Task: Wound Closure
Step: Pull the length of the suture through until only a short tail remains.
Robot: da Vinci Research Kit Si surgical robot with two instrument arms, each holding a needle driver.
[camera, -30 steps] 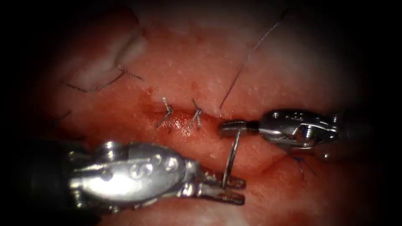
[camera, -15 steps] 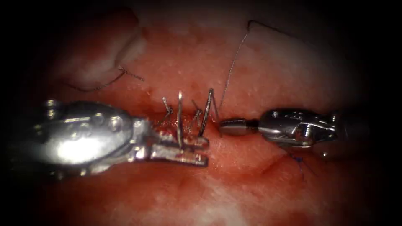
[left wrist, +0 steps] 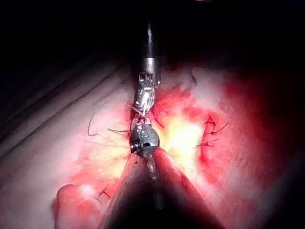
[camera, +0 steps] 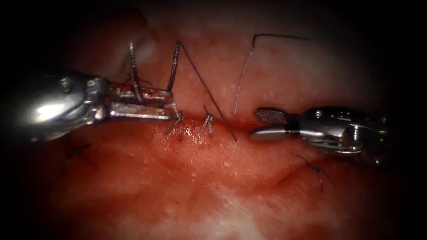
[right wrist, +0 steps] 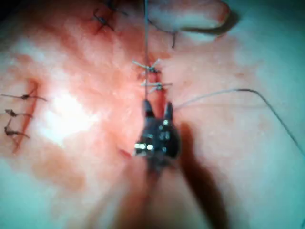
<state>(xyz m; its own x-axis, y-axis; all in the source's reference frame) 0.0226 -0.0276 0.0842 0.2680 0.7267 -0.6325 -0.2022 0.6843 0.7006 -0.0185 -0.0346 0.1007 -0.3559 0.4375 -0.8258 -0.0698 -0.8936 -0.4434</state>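
1. Needle point(camera: 153, 66): thin, curved steel, clear of the tissue point(camera: 213, 186), gripped near mid-curve by the left tool point(camera: 140, 103) at about 10 o'clock in the endoscope view; its two ends stand up above the jaws, one by the left edge of them and one at their tips
2. Left tool: polished metal with ridged, red-smeared jaws, clamped on the needle, lying above the left end of the cut point(camera: 200, 126)
3. Thread point(camera: 207, 91): a fine dark strand running taut from the needle's right end down toward 5 o'clock, meeting the tissue at the cut just right of the two stitches point(camera: 193, 124); a second, looser length curves up from the cut toward 1 o'clock
4. Right tool point(camera: 269, 124): at 3 o'clock, jaws parted and holding nothing; the upper jaw shows a cross-hatched face, the lower one is smooth and rounded
5. Stitches: two short knotted ties with frayed grey ends across the cut
6. Tissue: glistening, pale and pebbled, washed with red fluid point(camera: 178, 164) around the cut
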